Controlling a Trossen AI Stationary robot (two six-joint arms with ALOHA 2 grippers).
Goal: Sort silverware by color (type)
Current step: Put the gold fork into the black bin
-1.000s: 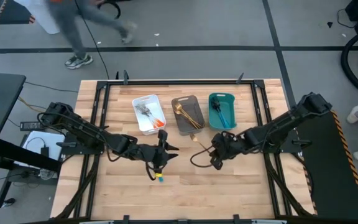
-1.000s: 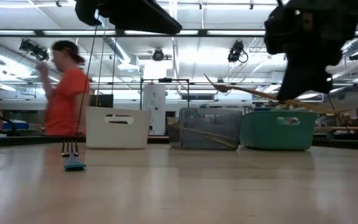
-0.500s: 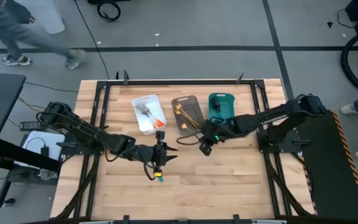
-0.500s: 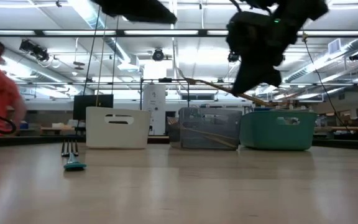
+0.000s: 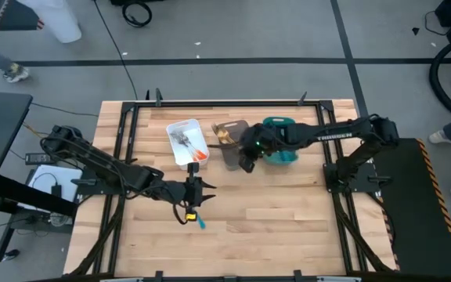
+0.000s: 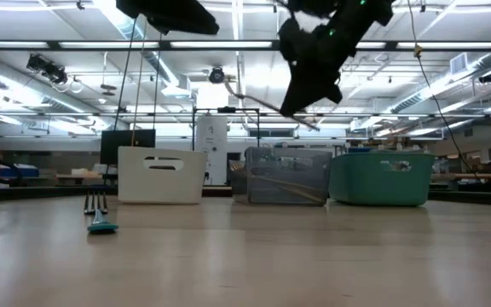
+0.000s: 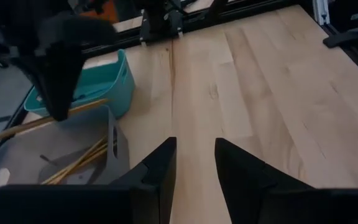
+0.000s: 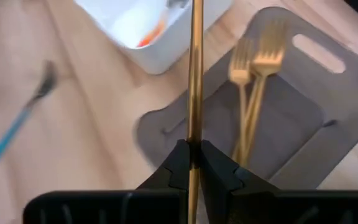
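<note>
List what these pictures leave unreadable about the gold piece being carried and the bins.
- Gold utensil in the right gripper: its head runs off the right wrist picture's edge, so fork or spoon is unclear.
- White bin: its wall hides the contents in the low view; too small to count in the high view.
- Teal bin: the right arm covers most of it in the high view.

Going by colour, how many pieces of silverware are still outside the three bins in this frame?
Blue-handled fork, lying on the table: 1
Gold utensil, gripped in the right hand above the grey bin: 1
Total: 2
</note>
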